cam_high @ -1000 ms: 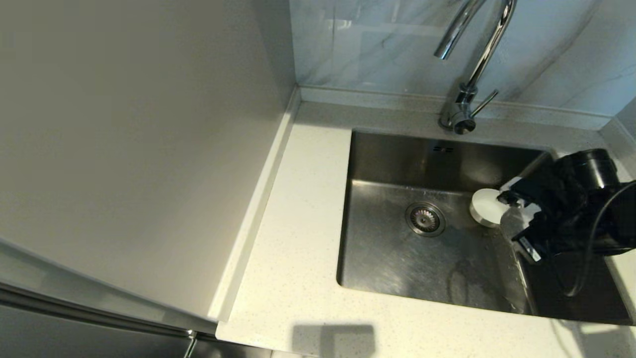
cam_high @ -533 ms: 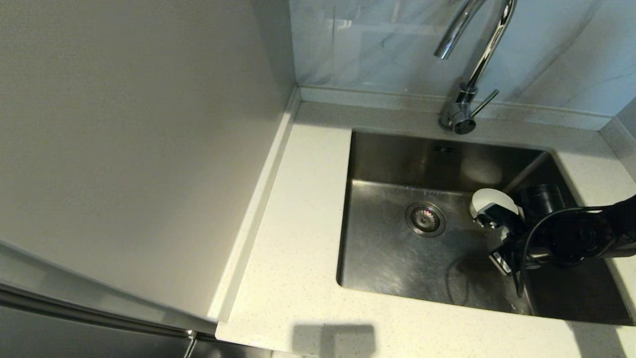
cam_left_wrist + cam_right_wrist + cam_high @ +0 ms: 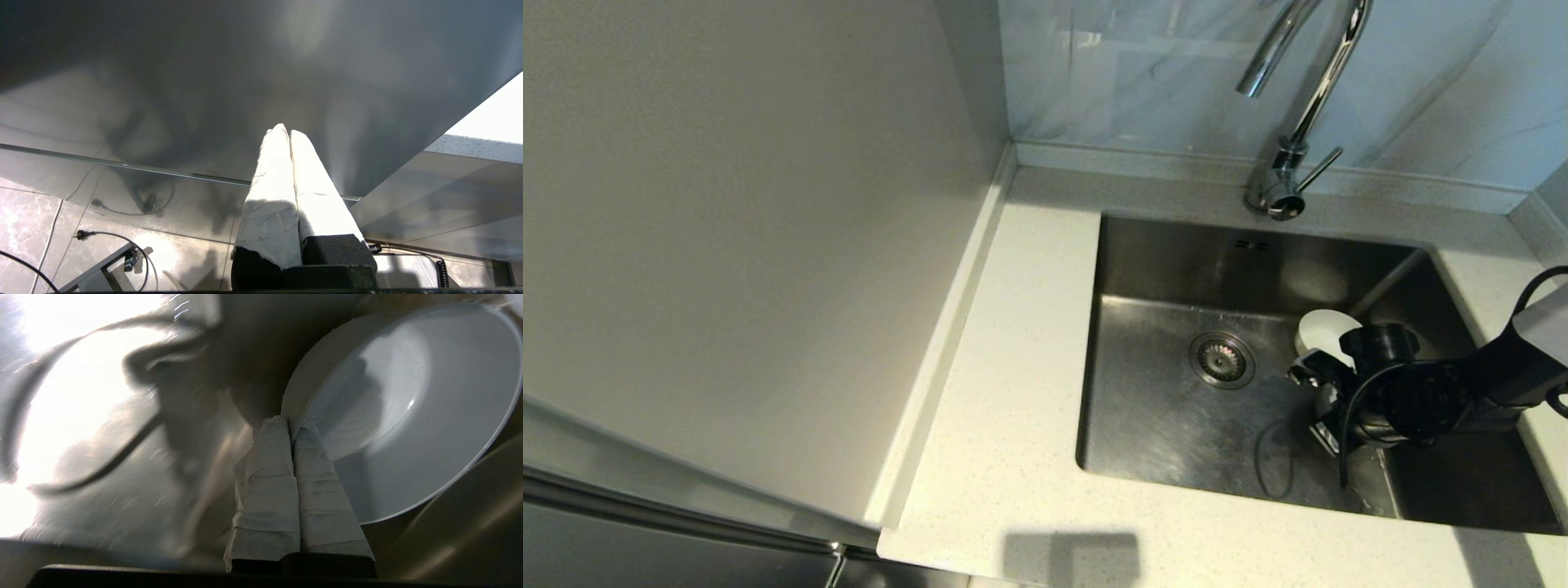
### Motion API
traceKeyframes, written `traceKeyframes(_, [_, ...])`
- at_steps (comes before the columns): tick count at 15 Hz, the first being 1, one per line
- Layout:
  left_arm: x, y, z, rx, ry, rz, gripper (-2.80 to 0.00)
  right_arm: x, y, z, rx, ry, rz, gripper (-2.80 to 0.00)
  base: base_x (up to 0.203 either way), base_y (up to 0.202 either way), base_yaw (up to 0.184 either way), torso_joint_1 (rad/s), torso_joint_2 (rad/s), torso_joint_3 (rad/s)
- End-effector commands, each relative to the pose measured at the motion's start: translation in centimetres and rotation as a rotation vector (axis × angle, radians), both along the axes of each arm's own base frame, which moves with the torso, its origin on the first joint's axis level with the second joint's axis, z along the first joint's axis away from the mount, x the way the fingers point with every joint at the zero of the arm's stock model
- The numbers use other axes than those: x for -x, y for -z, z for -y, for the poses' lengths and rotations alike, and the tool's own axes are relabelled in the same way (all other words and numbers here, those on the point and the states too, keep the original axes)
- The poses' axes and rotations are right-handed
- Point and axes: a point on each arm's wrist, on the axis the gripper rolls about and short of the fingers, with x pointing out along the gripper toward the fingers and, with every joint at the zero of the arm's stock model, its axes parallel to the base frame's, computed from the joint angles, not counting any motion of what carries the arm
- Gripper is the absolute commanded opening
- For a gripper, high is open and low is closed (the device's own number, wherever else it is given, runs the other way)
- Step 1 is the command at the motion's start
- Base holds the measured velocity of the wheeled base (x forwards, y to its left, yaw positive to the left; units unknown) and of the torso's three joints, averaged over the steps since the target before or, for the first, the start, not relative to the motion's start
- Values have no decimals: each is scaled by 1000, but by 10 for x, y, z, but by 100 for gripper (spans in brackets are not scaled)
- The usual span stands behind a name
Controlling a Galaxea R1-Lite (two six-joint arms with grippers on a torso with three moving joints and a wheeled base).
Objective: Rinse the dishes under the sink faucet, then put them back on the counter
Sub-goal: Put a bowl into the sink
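Right gripper (image 3: 1327,400) low inside the sink (image 3: 1176,425), right of the drain strainer (image 3: 1222,359), jaws pinched on the white bowl's (image 3: 408,408) rim; clamp seen only from the right wrist. Left gripper (image 3: 286,132) parked, jaws closed, empty.

the small round white bowl (image 3: 1325,331) is plain. the big grey steel sink (image 3: 1168,408) is shiny. the tall silver faucet (image 3: 1294,122) is shiny. the off-white stone counter (image 3: 1013,392) has tiny specks.
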Motion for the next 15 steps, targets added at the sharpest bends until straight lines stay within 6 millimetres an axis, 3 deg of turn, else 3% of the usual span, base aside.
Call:
traceKeyframes(1, [0, 0, 0, 0, -1, 3, -280, -5, 19, 4, 18, 0, -22, -280, 0, 0, 0, 0, 0, 0])
traceKeyframes(2, [0, 0, 0, 0, -1, 3, -280, -7, 21, 6, 24, 2, -22, -262, 0, 0, 0, 0, 0, 0])
traceKeyframes(3, [0, 0, 0, 0, -1, 3, -280, -9, 19, 7, 26, 3, -11, 0, 0, 0, 0, 0, 0, 0])
traceKeyframes(8, [0, 0, 0, 0, -1, 3, -280, -8, -5, 13, 30, 19, 49, 0, 0, 0, 0, 0, 0, 0])
traceKeyframes(11, [0, 0, 0, 0, -1, 3, -280, 13, -53, 17, 33, 33, 122, 0, 0, 0, 0, 0, 0, 0])
traceKeyframes(15, [0, 0, 0, 0, -1, 3, -280, 83, -140, 19, -6, 39, 240, 0, 0, 0, 0, 0, 0, 0])
